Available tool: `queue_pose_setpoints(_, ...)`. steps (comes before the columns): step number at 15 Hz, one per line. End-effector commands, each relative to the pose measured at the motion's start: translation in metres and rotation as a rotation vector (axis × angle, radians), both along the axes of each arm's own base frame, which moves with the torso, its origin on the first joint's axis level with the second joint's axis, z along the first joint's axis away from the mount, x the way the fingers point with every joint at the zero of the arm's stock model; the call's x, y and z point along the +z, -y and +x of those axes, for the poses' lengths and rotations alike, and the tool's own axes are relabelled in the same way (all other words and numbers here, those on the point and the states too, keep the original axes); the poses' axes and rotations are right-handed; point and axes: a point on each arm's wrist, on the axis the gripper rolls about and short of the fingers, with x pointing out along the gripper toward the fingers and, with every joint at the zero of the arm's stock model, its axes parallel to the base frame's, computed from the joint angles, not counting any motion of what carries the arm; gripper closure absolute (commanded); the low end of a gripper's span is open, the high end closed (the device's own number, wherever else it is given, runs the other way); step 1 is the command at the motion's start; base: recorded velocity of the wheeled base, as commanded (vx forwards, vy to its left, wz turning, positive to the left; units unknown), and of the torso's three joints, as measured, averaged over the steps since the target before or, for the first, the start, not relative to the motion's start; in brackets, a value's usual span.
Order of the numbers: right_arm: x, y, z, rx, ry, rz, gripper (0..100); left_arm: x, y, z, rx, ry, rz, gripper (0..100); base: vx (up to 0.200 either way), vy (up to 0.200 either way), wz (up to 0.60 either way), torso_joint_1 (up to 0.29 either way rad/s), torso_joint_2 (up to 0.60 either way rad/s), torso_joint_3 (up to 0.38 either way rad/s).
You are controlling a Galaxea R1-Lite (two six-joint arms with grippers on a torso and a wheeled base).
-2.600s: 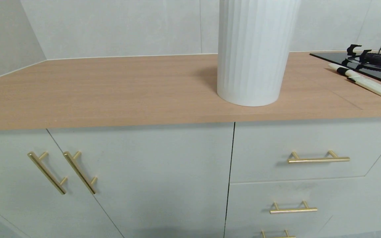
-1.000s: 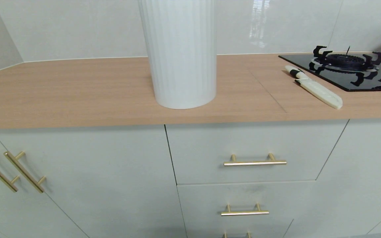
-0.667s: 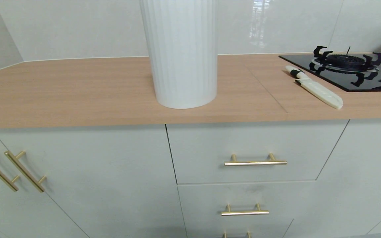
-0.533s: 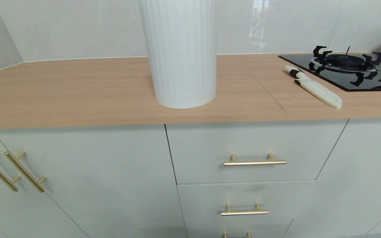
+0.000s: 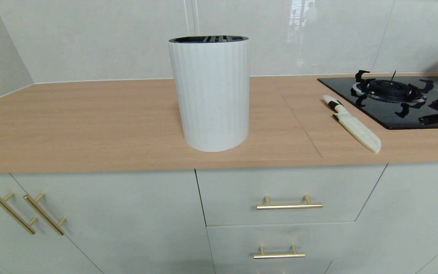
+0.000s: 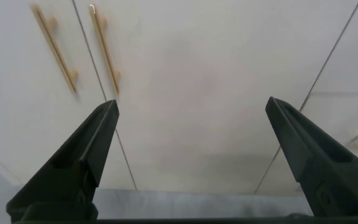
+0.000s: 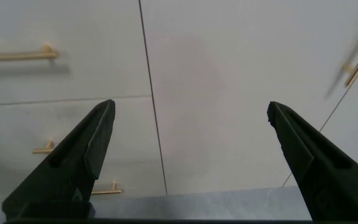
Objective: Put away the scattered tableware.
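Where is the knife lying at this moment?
In the head view the knife lies flat on the wooden counter, on the right side, between the white holder and the black stove.

A kitchen, by all signs. A black gas hob (image 5: 390,91) sits in a wooden counter (image 5: 89,125) against pale wall tiles (image 5: 89,38), a knife (image 5: 352,123) and slotted knife block (image 5: 213,95) on top; below are pale drawers (image 5: 238,190) with brass bar handles (image 5: 289,206).
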Motion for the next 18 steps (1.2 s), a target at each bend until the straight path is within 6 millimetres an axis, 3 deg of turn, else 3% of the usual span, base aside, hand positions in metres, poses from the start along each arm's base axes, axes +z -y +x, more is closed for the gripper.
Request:
queue_pose_setpoints(1,0.0004,0.0000,0.0000,0.000,0.000,0.000,0,-0.0001,0.0000,0.0001,0.001,-0.001,0.000,0,0.000,0.000,0.00,0.139,-0.49,-0.305)
queue_pose_setpoints(18,-0.0001,0.0000,0.0001,0.000,-0.002,0.000,0,-0.0001,0.0000,0.0001,0.001,-0.001,0.000,0,0.000,0.000,0.00,0.195,-0.50,-0.290)
